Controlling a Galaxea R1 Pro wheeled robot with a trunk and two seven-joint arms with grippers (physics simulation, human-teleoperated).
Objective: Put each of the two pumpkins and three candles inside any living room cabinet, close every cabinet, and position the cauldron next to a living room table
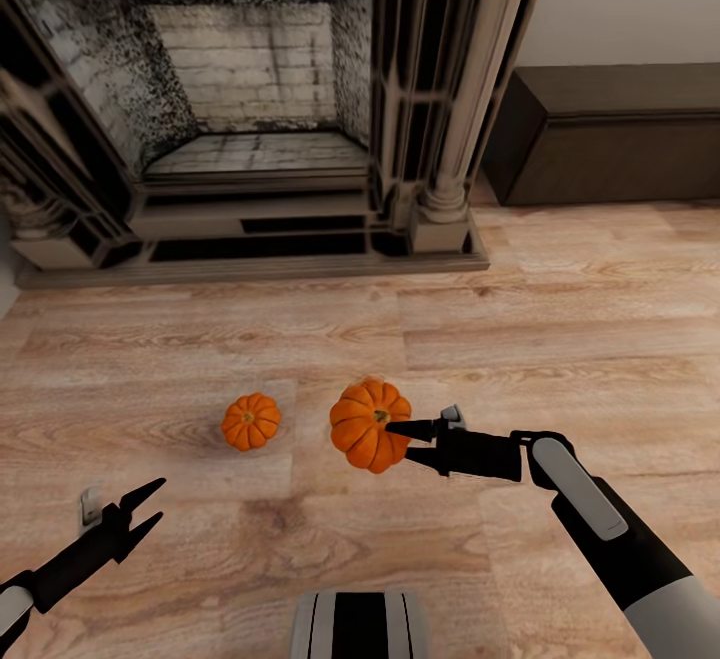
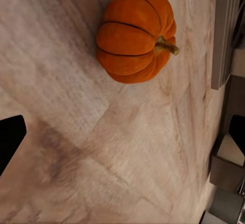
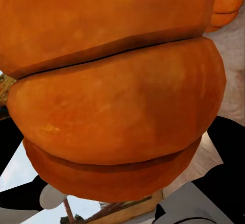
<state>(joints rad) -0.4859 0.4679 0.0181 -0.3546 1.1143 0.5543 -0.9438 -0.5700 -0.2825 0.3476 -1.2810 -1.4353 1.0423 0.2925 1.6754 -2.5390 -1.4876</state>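
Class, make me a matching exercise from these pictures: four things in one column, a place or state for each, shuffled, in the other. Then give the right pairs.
Things
1. Right gripper
2. Left gripper
3. Smaller-looking pumpkin
4. Cabinet

Places or states
A. Alone on the wooden floor, untouched
B. Against the wall, right of the fireplace
C. Fingers around the larger-looking pumpkin
D. Open and empty, over the floor

Pairs: 1-C, 2-D, 3-A, 4-B
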